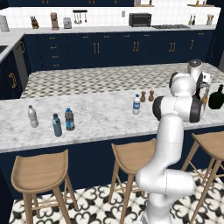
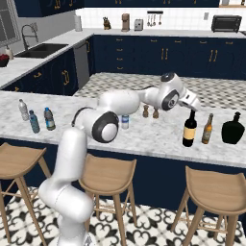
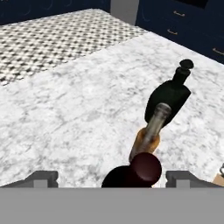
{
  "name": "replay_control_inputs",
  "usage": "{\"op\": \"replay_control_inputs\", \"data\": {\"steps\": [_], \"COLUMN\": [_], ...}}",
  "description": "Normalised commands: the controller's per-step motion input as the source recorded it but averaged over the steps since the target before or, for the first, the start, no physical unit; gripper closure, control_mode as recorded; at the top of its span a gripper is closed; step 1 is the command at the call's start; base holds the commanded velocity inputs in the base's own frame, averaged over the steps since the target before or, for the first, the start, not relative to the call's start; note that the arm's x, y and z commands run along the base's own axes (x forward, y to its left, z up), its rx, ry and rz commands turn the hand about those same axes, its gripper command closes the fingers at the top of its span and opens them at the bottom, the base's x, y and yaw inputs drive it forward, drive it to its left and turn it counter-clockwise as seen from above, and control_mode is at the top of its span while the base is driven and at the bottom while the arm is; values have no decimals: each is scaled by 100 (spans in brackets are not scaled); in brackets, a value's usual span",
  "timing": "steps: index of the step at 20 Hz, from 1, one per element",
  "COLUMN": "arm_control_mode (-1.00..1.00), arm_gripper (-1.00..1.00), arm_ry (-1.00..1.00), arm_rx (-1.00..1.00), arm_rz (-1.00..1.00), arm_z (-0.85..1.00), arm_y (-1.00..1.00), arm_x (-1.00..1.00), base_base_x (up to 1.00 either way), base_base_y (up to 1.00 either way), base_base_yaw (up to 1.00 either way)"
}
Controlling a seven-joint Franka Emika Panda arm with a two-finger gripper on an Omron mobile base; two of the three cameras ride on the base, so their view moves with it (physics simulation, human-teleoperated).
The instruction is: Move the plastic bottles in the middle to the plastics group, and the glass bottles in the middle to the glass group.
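Beside the amber bottle on the worktop, the gripper stands wide above the wine bottle, seemingly releasing it into the glass group.

The counter is showing a white marble surface with grey veins, smooth and slightly shiny. The wine bottle is looking like dark glossy glass with a matt cream label. The amber bottle is appearing as brown translucent glass. The squat black bottle is looking dark and smooth. The stools are showing pale, matt wood. The robot arm is looking like glossy white plastic.
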Motion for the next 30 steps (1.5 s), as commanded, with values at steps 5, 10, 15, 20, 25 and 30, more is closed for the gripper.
{"op": "replay_control_inputs", "data": {"steps": [5,10,15,20,25,30], "arm_control_mode": [-100,-100,-100,-100,-100,-100], "arm_gripper": [-100,-100,-100,-100,-100,-100], "arm_ry": [5,18,26,21,18,4], "arm_rx": [0,0,4,12,20,26], "arm_rz": [0,0,11,19,33,46], "arm_z": [1,-10,-8,-1,-3,-12], "arm_y": [81,100,97,88,69,30], "arm_x": [-28,-16,-4,0,15,56], "base_base_x": [0,0,0,0,0,0], "base_base_y": [0,0,0,0,0,0], "base_base_yaw": [0,0,0,0,0,0]}}
